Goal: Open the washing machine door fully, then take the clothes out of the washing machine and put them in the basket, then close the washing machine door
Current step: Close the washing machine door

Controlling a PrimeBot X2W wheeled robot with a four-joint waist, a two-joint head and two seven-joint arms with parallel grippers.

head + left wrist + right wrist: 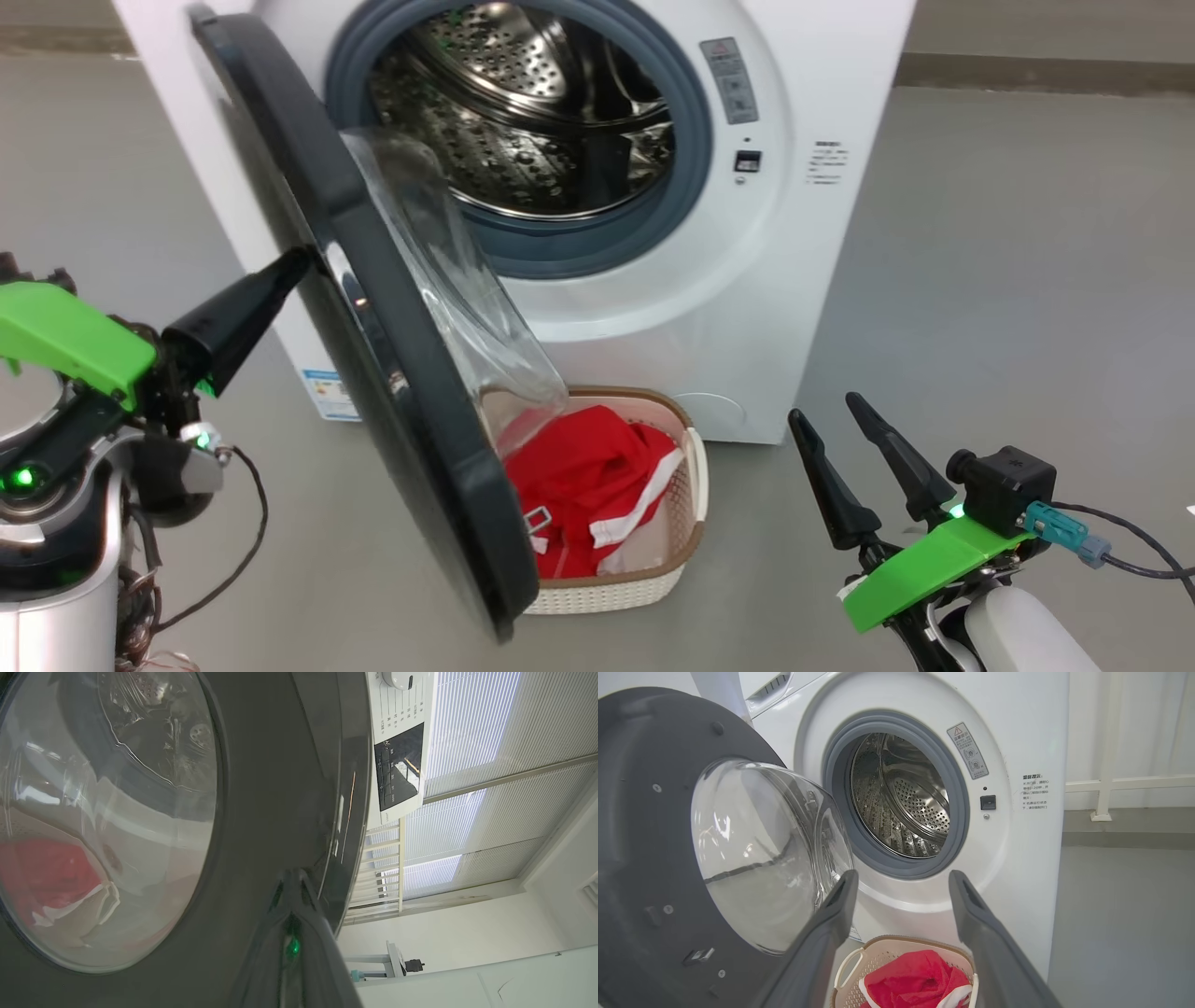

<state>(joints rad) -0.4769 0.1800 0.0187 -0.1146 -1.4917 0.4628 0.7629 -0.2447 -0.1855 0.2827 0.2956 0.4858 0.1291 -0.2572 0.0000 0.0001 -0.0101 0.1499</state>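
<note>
Left gripper (301, 259), fingers pressed together, leaned on the outer side of the half-open door (420, 401) at centre left; right gripper (824, 408) sat spread at lower right. Red clothes (579, 467) lay in the basket (607, 593) at lower centre, below the empty washing machine (747, 308). Rigid, hinged and glossy, the door likely wanted a push on its dark rim (280, 121), not the glass (448, 280).

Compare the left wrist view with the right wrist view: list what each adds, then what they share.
Left wrist view adds: the control panel, window blinds, and the shut left pincer at the washing machine door's glossy outer face. Right wrist view adds: the open right pincer, the warning label, the basket's brown rim. Shared: the door and the red clothes, which the left wrist sees through the glass.
</note>
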